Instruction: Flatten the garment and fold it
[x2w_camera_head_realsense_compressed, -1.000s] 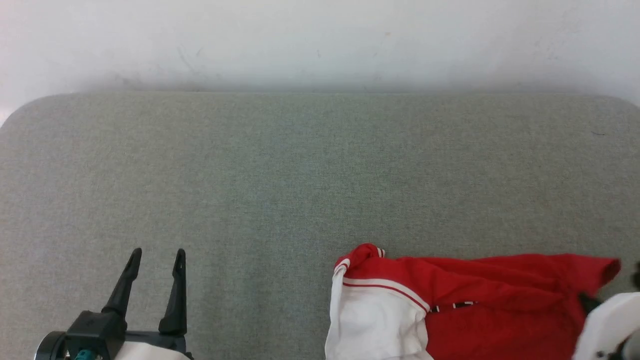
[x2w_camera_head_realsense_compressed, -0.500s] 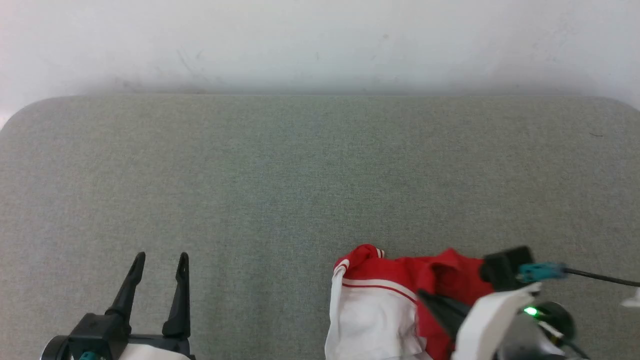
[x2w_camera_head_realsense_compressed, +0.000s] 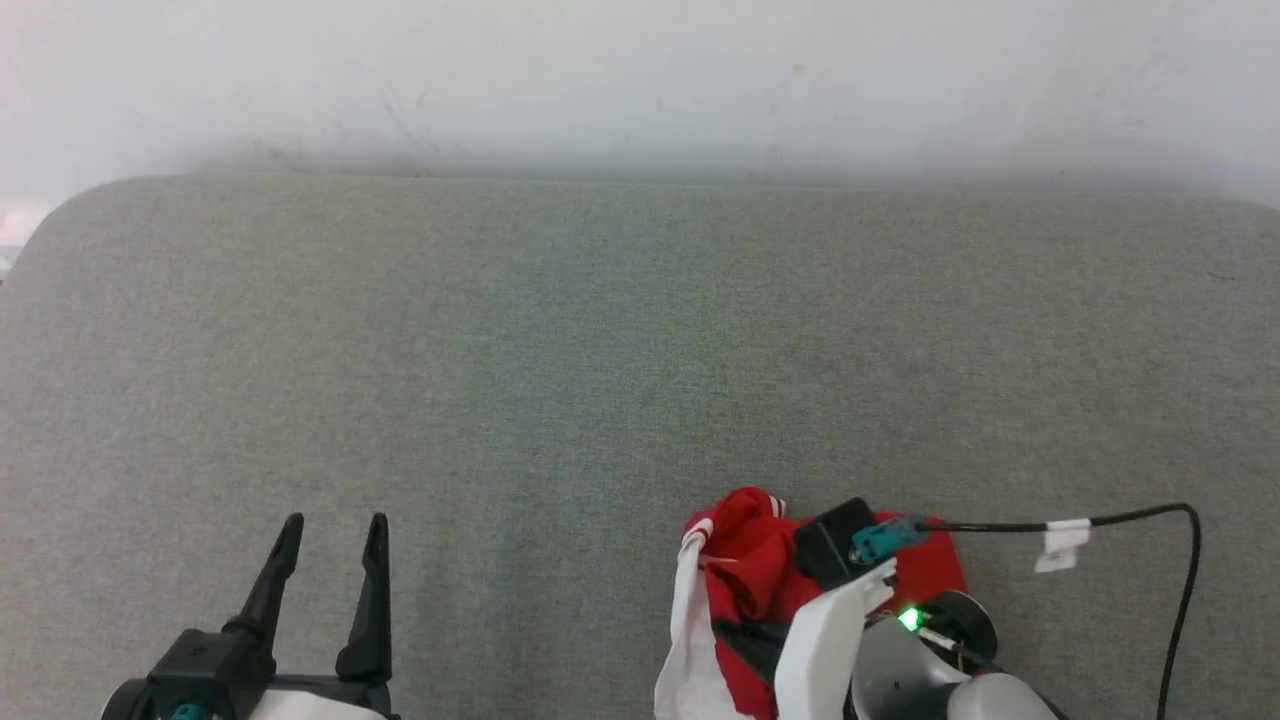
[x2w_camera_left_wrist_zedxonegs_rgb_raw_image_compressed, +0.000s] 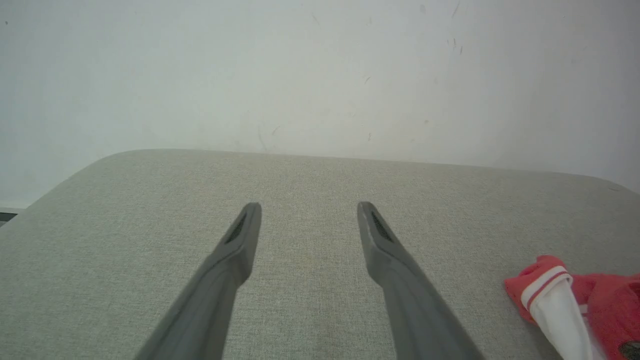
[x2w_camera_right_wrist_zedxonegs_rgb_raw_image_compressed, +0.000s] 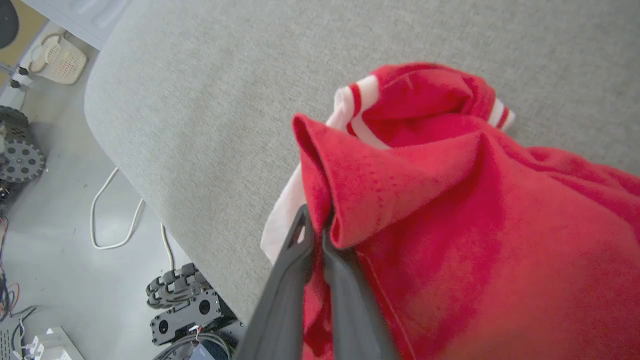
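The garment, a red shirt with a white sleeve and striped cuff, lies folded over at the near edge of the grey padded table, right of centre. It also shows at the lower right of the left wrist view. My right gripper is shut on a folded red edge of the garment, which drapes over and past its fingers. In the head view the right wrist covers the cloth. My left gripper stands open over bare table at the lower left, well apart from the garment, its fingers holding nothing.
A white wall runs behind the table's far edge. A black cable loops from my right wrist over the table. The right wrist view shows the floor past the table's rounded corner, with a white cord and machine parts.
My right gripper has pulled the garment's right side leftward over itself. The spread red cloth is now folded over to about half its width under the right wrist. The left gripper has stayed put.
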